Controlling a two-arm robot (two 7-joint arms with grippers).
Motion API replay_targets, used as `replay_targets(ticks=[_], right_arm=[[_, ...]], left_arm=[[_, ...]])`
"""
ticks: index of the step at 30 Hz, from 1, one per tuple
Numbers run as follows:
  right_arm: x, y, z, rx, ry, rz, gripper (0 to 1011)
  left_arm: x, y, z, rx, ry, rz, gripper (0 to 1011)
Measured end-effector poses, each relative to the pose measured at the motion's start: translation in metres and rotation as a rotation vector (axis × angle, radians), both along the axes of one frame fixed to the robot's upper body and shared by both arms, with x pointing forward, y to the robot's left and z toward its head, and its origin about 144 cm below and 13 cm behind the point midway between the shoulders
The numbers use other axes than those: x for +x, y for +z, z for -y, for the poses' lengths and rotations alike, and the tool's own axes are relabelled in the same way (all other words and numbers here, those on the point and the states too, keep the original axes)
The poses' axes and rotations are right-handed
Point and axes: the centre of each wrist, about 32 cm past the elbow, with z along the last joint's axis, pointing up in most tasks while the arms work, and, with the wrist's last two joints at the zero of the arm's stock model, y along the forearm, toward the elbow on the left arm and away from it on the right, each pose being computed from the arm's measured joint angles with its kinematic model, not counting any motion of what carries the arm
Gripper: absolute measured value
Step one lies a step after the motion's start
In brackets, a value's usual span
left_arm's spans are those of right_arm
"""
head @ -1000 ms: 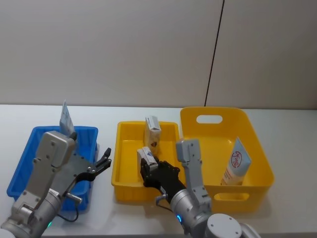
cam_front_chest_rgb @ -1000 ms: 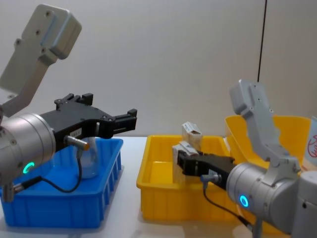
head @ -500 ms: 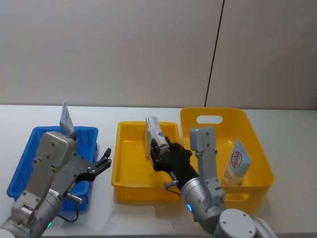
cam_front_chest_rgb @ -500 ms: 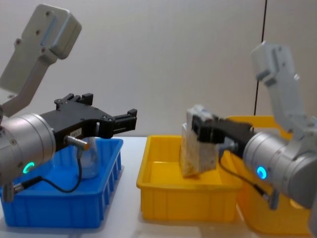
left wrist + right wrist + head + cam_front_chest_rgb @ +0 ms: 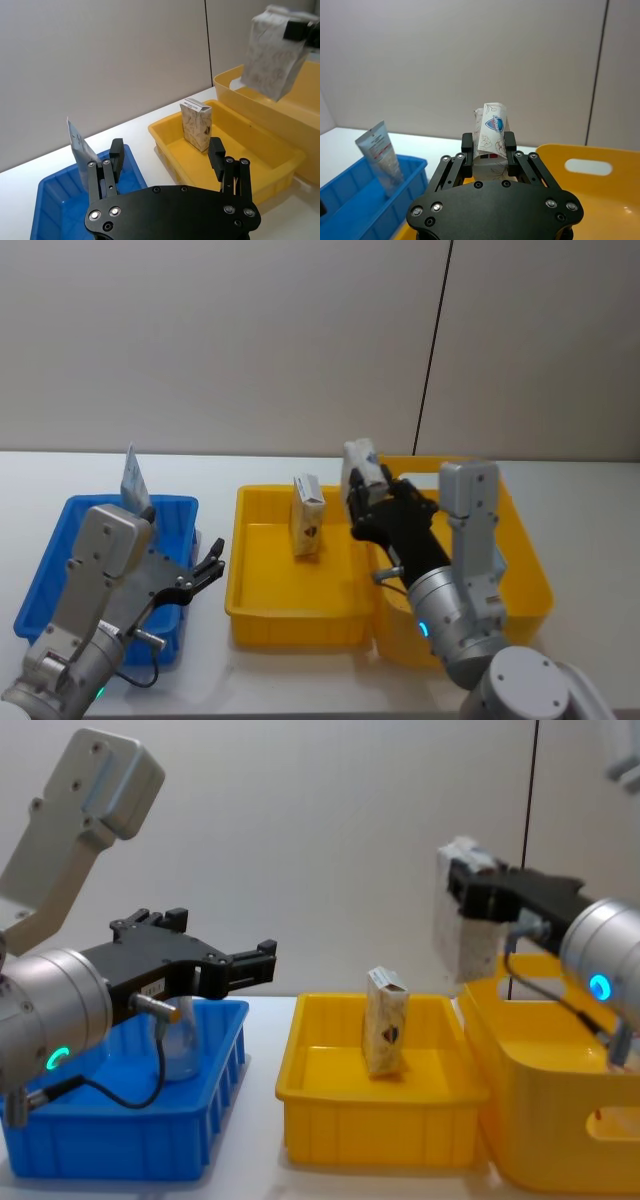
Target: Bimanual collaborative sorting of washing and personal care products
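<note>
Above the seam between the two yellow bins: the right gripper (image 5: pixel 365 502) holds a carton (image 5: pixel 360 468) lifted in the air, clear of both bins.
Right jaws: clenched on that carton (image 5: pixel 491 131), whose blue mark faces the wrist camera.
Held carton, chest view: it (image 5: pixel 463 925) hangs above the far left corner of the tall yellow bin (image 5: pixel 560 1120), higher than anything in the trays.
Second carton: it (image 5: pixel 307 515) stands upright inside the shallow yellow bin (image 5: pixel 262 605), toward its back, apart from the walls.
Left gripper: it (image 5: pixel 205 572) hovers over the right edge of the blue bin (image 5: pixel 50 565), grasping nothing.
Left jaws: released, spread wide (image 5: pixel 167 160).
Squeeze tube: it (image 5: pixel 134 480) leans upright at the back of the blue bin, crimped end up.
Table: white (image 5: pixel 590 500), carrying all three bins side by side.
</note>
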Motion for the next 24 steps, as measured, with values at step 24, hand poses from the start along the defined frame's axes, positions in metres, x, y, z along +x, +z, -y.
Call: replay_targets(ticks=[24], right_arm=[[-0.016, 0.022, 0.034, -0.033, -0.120, -0.073, 327]], left_arm=[[0.000, 0.000, 0.000, 0.000, 0.000, 0.000, 1001]])
